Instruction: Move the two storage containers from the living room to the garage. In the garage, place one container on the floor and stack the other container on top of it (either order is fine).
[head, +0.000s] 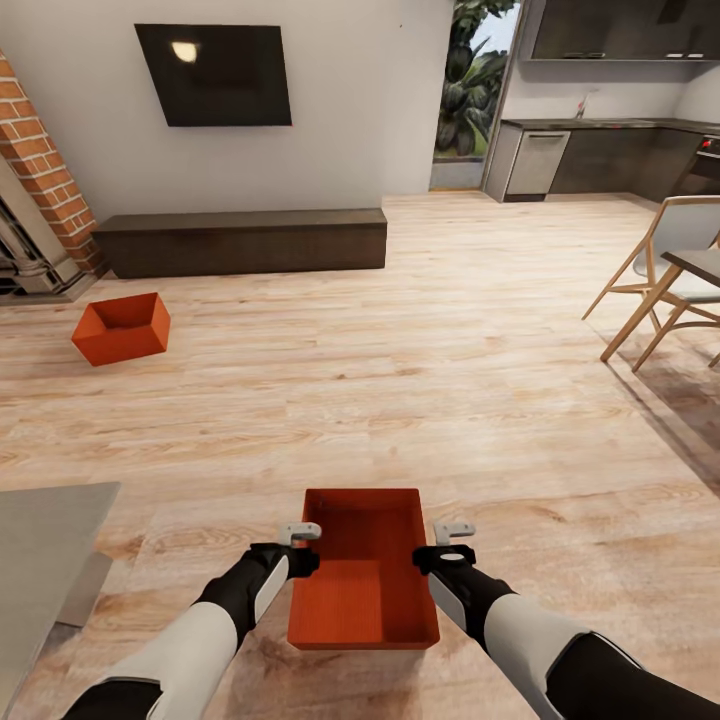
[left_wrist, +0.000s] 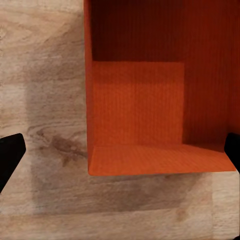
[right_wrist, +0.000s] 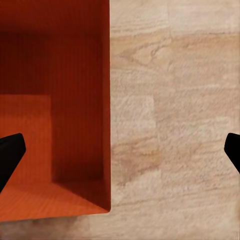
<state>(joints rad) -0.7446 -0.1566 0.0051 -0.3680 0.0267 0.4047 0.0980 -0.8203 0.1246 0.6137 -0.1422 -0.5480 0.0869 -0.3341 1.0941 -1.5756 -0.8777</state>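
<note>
While poised over the living room's wood-plank floor (head: 500, 380), well apart from the second storage container (head: 121, 327) at far left, held the left claw (head: 300, 533) spread wide astride the near storage container's (head: 365, 570) left wall. Had the right claw (head: 453, 530) equally wide astride the right wall. Probably needed to lower both evenly and pinch together, lest the bin tilt.

2 orange-red bins upright on wood floor: near bin (head: 365, 570); far bin (head: 122, 328) by fireplace.

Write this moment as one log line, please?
place: living room | near orange-red lidless bin: on wood-plank floor | left gripper: open | right gripper: open | far bin: by fireplace
</note>
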